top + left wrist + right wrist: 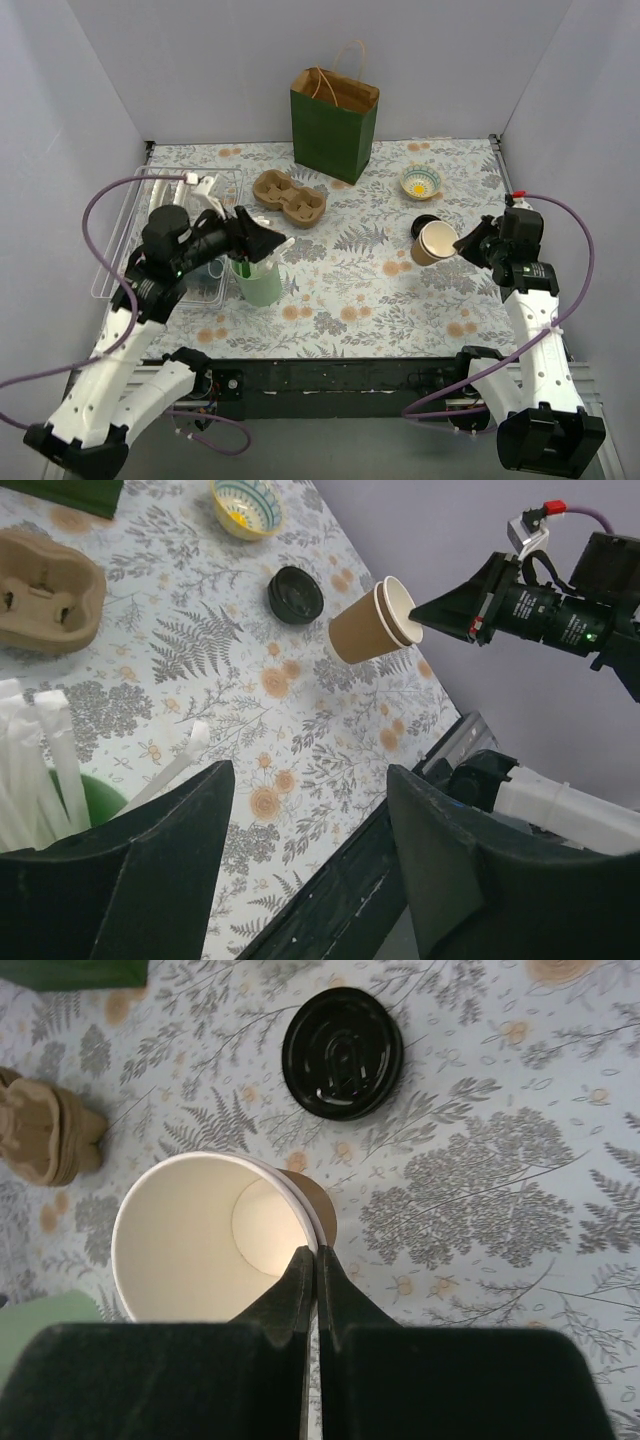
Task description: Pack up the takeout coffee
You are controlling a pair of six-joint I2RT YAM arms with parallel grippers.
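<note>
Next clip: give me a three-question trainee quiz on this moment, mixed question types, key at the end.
1. True or false: the black lid is fitted on the paper cup.
2. The paper cup is: A standing free; B gripped at its rim by the right pincer; C lying on its side, untouched.
3. Short answer: what colour is the stick cup that holds the white sticks?
Key: 1 false; 2 B; 3 mint-green.
</note>
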